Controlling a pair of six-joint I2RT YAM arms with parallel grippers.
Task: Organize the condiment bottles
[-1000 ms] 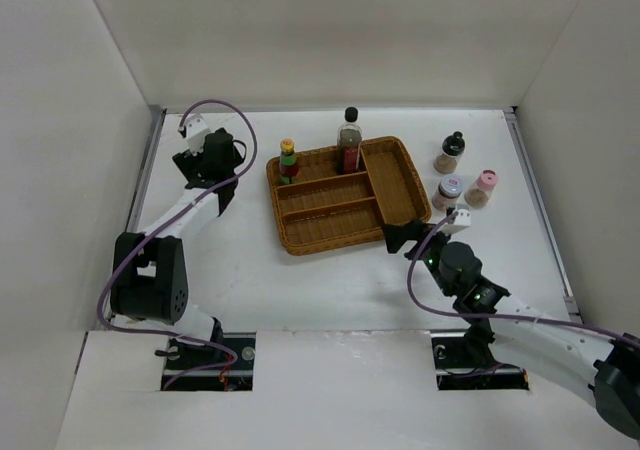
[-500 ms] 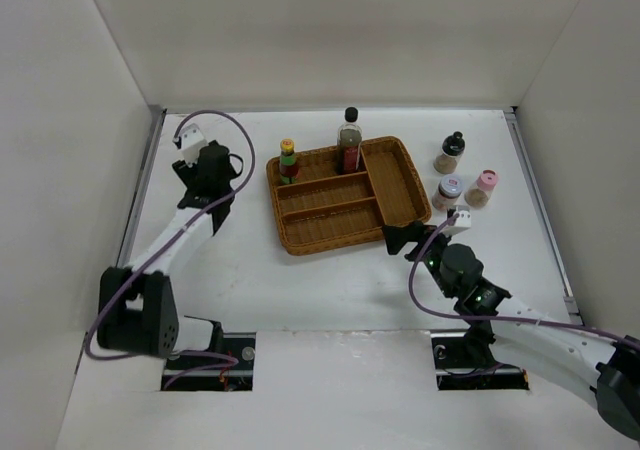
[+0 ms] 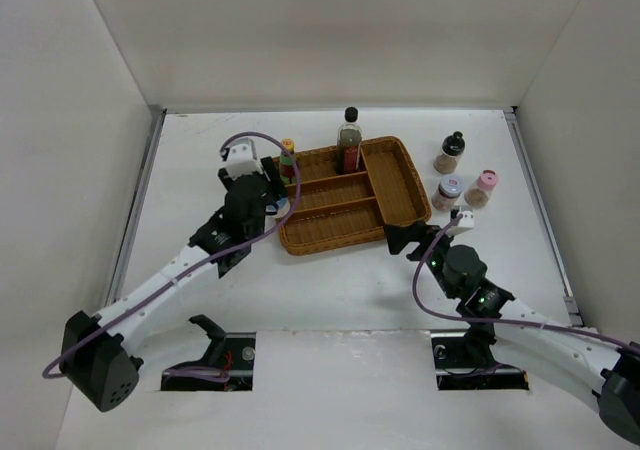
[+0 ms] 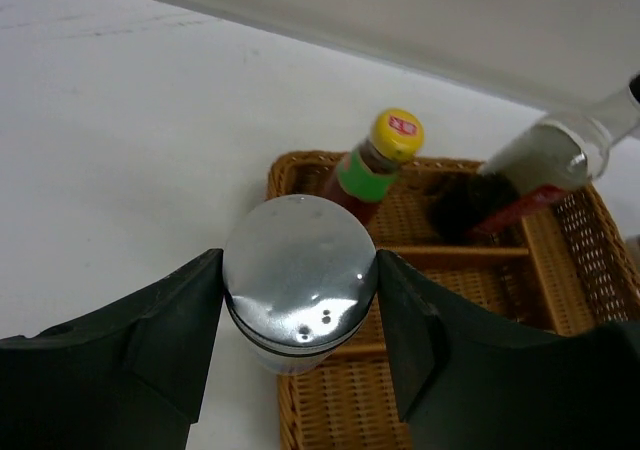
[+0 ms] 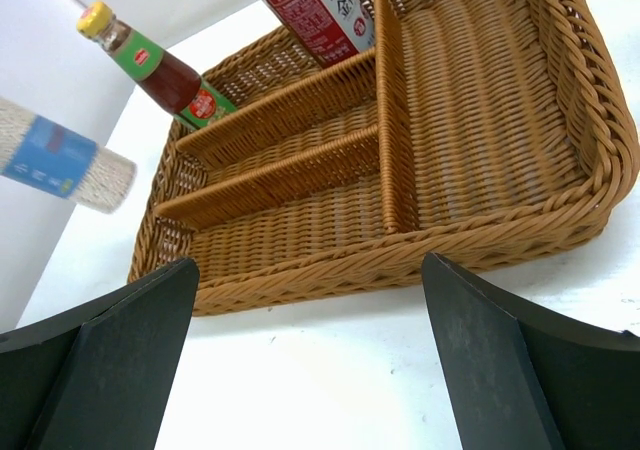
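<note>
My left gripper [image 4: 300, 275] is shut on the silver-lid jar [image 4: 298, 292] and holds it over the left edge of the brown wicker tray [image 4: 500, 300]; in the top view this gripper [image 3: 272, 202] is at the tray's left rim [image 3: 290, 242]. The yellow-capped red-label bottle [image 3: 288, 158] and the tall black-capped dark-sauce bottle [image 3: 349, 140] stand in the tray's far compartment. The black-capped [image 3: 451, 152], lilac-capped [image 3: 450, 192] and pink-capped [image 3: 483, 188] shakers stand on the table right of the tray. My right gripper [image 3: 408, 236] is open and empty at the tray's near right corner [image 5: 560, 220].
White walls enclose the table on the left, back and right. In the right wrist view the held jar [image 5: 60, 165] shows a blue label, left of the tray. The tray's two front long compartments and its right compartment [image 5: 470, 100] hold nothing.
My left arm has swung from the far left of the table rightward to the tray's left edge. The right arm has barely moved.
</note>
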